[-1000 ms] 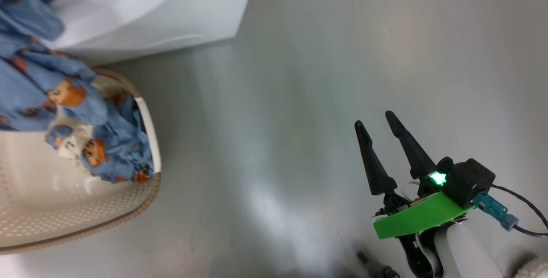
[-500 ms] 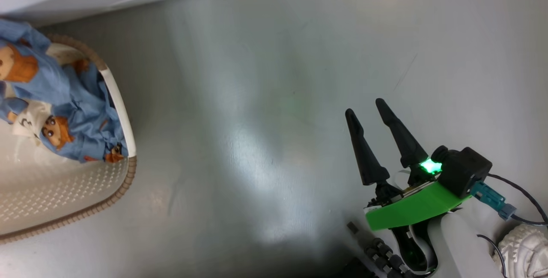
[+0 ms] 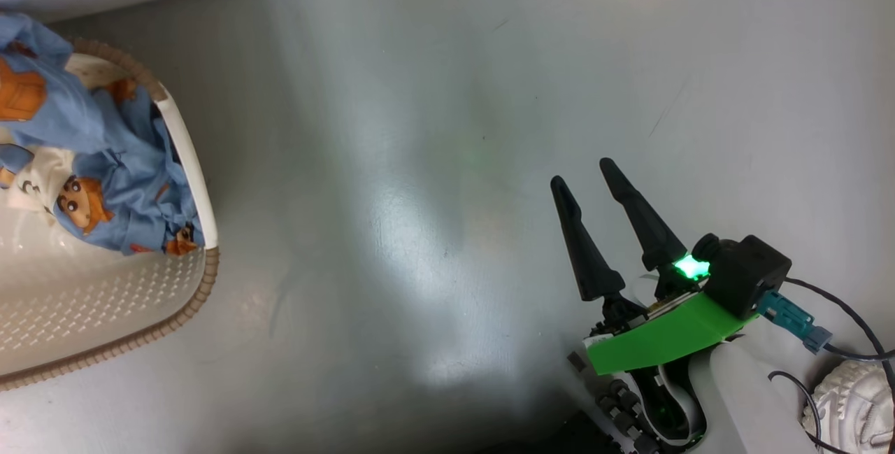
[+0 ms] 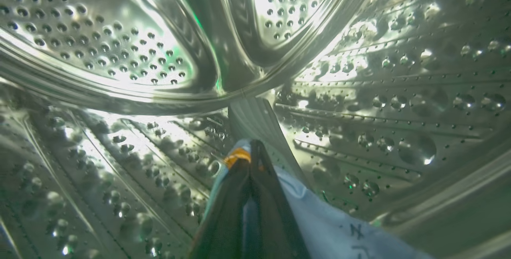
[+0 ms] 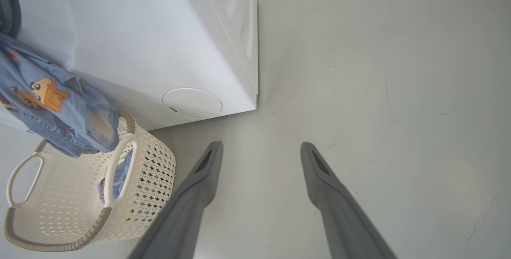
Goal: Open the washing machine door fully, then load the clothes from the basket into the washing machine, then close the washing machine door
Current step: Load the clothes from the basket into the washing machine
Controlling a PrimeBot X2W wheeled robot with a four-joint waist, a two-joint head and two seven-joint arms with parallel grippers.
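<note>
While the left gripper [image 4: 249, 144] sits deep in the drum [image 4: 119, 51], its two dark fingers are pressed flat together on a fold of light-blue garment [image 4: 319, 219]. An orange patch of the print shows at the tips. The grip is judged firm, with no gap between the fingers.

The step in hand is judged to be loading: carry the piece well inside, then let go. To do this well, the jaws should part only when the fabric lies low on the drum wall and clear of the mouth. The arm should then draw back straight along its own line, so the fingers do not drag the fabric out again.

In the right wrist view a length of blue printed cloth [image 5: 52, 103] hangs from the front of the washing machine [image 5: 159, 43] down over the basket [image 5: 155, 179]. It is probably the tail of the held piece and should follow inside before release. More clothes [image 3: 133, 181] lie heaped at the basket's machine-side end. The basket stands against the machine's lower front, near the round filter cap [image 5: 192, 103].

Pose: the left arm reaches forward into the machine, fingers aimed at the drum's rear. The right gripper [image 3: 584, 173] hangs over the floor [image 3: 419, 160], well apart from the basket, its fingers spread wide and holding nothing.
</note>
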